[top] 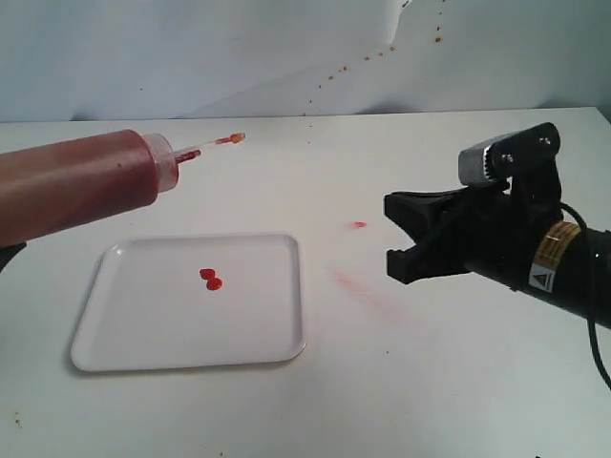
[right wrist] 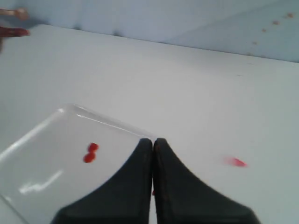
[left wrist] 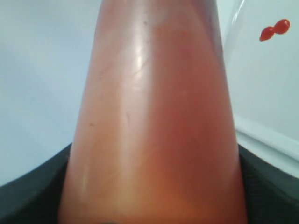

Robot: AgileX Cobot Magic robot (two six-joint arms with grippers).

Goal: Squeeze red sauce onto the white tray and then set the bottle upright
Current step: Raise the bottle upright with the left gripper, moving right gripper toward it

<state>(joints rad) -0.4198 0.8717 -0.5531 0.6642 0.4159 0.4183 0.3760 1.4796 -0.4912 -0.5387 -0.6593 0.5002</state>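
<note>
The left pincer [left wrist: 149, 200] grips the bottle [top: 76, 186] almost flat in the air near the white tray [top: 143, 334] bearing red sauce [top: 212, 279], and the right pincer [right wrist: 153, 149] is closed.

One table [top: 458, 382]. On it lies one white tray [top: 134, 334], and on the tray are two small blobs of red sauce [top: 212, 279], joined to each other. There is one bottle [top: 76, 186], with one nozzle and one small tip cap [top: 234, 139] on a thin tether. Off the tray, the tabletop has one small red spot [top: 359, 225] and one faint red smear [top: 358, 289]. There are two grippers: the right gripper [right wrist: 153, 144], and the left gripper [left wrist: 152, 212], of which only two dark fingers [left wrist: 28, 200] show. Small brown specks [top: 368, 57] dot the back wall, too fine to count.
</note>
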